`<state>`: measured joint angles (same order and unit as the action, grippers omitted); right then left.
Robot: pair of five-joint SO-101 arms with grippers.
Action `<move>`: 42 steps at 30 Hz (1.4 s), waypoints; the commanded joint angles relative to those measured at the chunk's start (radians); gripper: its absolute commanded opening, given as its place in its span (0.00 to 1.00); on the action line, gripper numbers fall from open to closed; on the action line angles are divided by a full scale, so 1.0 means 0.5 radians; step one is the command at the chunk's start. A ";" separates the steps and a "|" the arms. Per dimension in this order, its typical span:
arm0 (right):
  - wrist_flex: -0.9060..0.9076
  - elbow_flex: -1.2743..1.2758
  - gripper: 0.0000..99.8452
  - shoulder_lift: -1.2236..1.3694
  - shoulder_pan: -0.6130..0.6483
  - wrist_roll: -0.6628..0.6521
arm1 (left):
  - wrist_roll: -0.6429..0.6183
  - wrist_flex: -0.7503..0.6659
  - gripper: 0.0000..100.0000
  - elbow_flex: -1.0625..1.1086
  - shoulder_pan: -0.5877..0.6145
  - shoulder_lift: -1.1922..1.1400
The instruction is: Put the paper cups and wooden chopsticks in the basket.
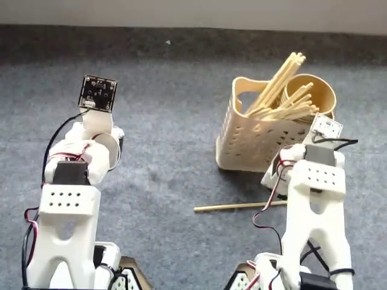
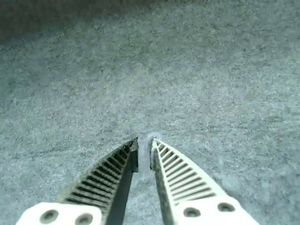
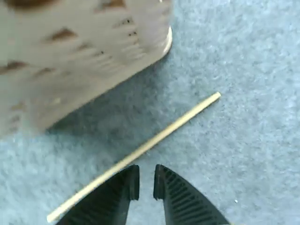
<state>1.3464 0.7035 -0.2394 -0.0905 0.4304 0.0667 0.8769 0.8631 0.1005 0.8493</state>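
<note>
Grey carpet bears a cream slotted basket. Inside the basket stand a tan paper cup and a leaning bundle of pale wooden chopsticks. One thin loose chopstick lies flat just beside the basket. The right gripper, part open and empty, hangs near the basket. The left gripper, also part open and empty, is well apart from it.

Grey fuzzy surface with a basket and one chopstick on it.
The basket stands toward the right side. The chopstick lies flat on the surface just in front of the basket, not touching it.
</note>
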 commanded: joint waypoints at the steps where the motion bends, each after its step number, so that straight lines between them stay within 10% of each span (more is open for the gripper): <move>1: -0.170 0.026 0.07 0.388 0.014 0.218 | 0.006 -0.031 0.07 -0.008 -0.017 0.029; 11: -0.192 -0.038 0.07 0.299 0.084 0.209 | 0.009 -0.101 0.07 0.091 -0.081 0.029; 27: 0.493 -0.446 0.07 -1.321 0.084 0.184 | 0.015 -0.114 0.08 0.112 -0.183 0.032; 34: 0.502 -0.628 0.07 -1.929 0.081 -0.212 | 0.018 0.384 0.08 -0.207 -0.407 0.029; 42: 0.493 -0.655 0.07 -2.862 -0.048 -1.295 | 0.126 0.611 0.08 -0.318 -0.888 0.026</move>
<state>1.5965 0.4028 -1.4929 -0.0568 -0.0361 0.0928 1.1653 0.7465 -0.2831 0.8493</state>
